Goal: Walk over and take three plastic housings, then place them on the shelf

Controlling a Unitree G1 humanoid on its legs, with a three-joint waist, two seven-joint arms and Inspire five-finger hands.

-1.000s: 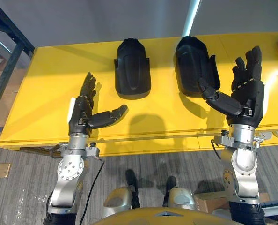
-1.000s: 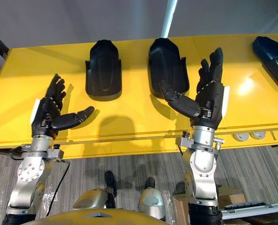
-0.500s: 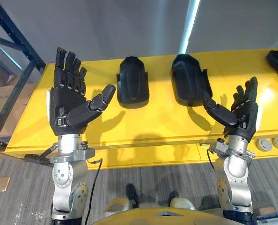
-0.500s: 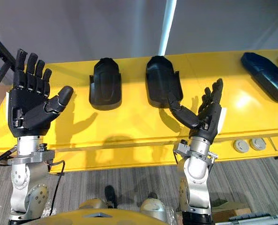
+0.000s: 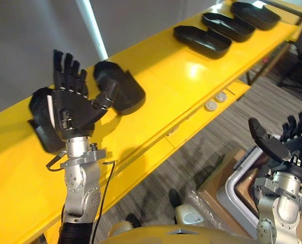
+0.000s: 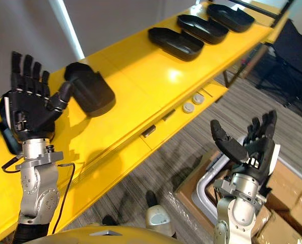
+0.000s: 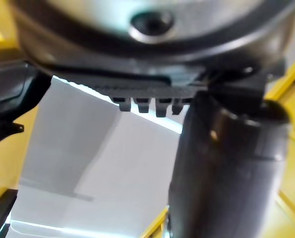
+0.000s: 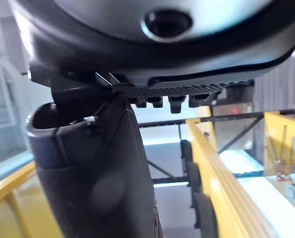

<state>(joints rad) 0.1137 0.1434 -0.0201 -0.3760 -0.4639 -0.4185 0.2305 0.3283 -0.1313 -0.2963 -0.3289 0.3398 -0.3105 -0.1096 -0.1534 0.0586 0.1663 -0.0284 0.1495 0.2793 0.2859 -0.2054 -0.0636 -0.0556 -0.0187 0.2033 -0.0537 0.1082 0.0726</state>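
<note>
– Do the hands hold anything?
– No. The left hand [image 5: 72, 109] is raised over the yellow shelf [image 5: 181, 86], fingers straight and spread. The right hand [image 6: 250, 147] is spread too, above cardboard boxes [image 6: 288, 188].
– And the housings?
– On the shelf: one housing [image 5: 121, 91] beside the left thumb, another housing [image 5: 41, 124] behind that hand, three more housings [image 5: 202, 40] further along.

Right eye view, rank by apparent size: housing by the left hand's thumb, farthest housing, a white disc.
Largest: housing by the left hand's thumb.
Then farthest housing, though distance may shrink it.
Smallest: white disc.
</note>
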